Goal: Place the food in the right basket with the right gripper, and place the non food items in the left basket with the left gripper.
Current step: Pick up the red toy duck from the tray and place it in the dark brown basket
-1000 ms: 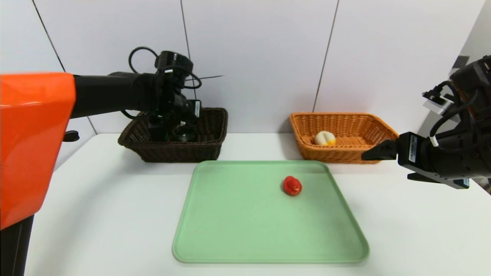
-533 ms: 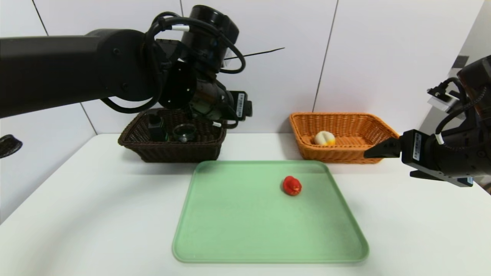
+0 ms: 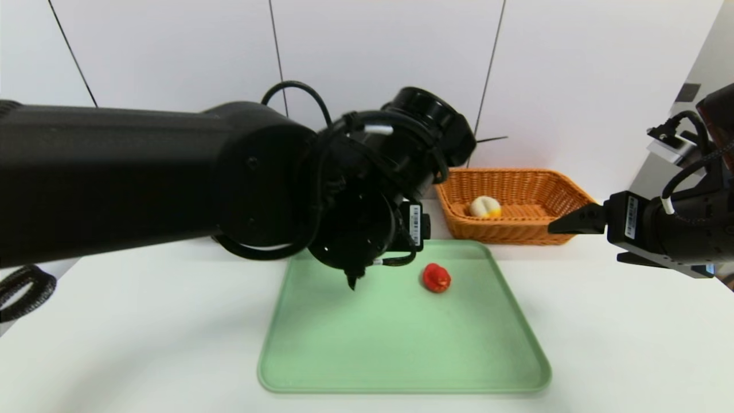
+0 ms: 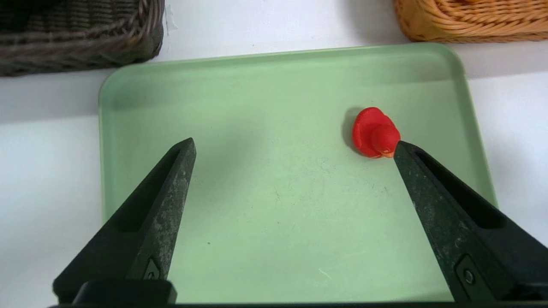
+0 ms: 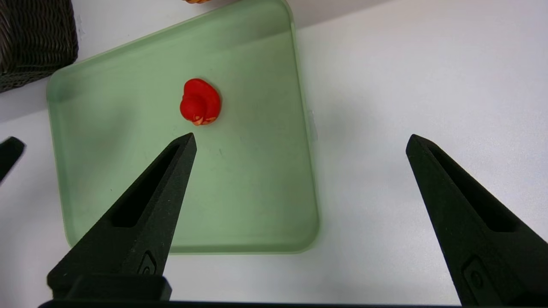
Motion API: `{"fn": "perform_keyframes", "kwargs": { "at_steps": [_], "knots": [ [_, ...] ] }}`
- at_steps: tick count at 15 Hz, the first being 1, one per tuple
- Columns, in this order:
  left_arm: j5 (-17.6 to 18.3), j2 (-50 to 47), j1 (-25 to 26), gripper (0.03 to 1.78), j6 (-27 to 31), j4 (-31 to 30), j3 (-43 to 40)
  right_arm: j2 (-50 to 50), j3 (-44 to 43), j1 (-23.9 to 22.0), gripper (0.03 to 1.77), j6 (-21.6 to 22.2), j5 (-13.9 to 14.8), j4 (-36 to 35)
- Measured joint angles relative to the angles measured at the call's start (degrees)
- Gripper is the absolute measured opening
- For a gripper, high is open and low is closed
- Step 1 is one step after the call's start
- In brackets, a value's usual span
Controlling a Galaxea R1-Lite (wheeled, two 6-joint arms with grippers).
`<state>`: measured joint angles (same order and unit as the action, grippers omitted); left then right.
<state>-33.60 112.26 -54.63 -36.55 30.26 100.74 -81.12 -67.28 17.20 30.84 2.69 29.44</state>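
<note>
Left end effector (image 4: 293, 147): fingers spread wide and holding nothing, poised above the far half of the green tray (image 3: 401, 367); in the head view the arm crosses in front of the tray's far left corner.
Right end effector (image 5: 299, 141): fingers spread wide, nothing between them, raised at the right side of the scene, over the white surface (image 3: 631, 344) beyond the tray's right edge and in front of the orange basket's near right corner.
Red duck toy (image 3: 437, 278): sits on the tray's far right part, apart from the rim on every side; in the left wrist view (image 4: 376, 132) it appears just beside one fingertip (image 4: 404, 149), whether touching cannot be told.
Green tray: raised rim all round, rounded corners; apart from the toy, its floor is bare.
Orange basket (image 3: 550, 198): right of centre, behind the tray's far right corner, a narrow strip of surface between them; a pale round food piece (image 3: 485, 207) lies inside near its left wall.
Dark basket (image 4: 81, 47): behind the tray's far left corner, separated from it by a strip of surface; hidden by the left arm in the head view.
Open room: broad bare surface left, right and in front of the tray.
</note>
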Motion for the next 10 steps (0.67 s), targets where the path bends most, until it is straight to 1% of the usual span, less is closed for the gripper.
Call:
{"fn": "perform_keyframes", "kwargs": {
  "at_steps": [4, 8, 10],
  "knots": [
    [-6.3, 4.5, -2.5, 1.67, -0.9, -8.2, -1.0, 0.0, 0.0, -1.0, 1.7, 0.0, -0.1, 0.0],
    [-7.8, 7.3, -5.1, 1.67, -4.4, -8.9, -1.8, -0.1, -0.1, -2.5, 1.7, -0.6, -0.1, -0.1],
    [-10.8, 7.9, -6.4, 1.68, -5.4, -9.3, -2.9, -0.2, -0.2, -2.7, 1.7, -0.7, -0.1, -0.2]
  ]
}}
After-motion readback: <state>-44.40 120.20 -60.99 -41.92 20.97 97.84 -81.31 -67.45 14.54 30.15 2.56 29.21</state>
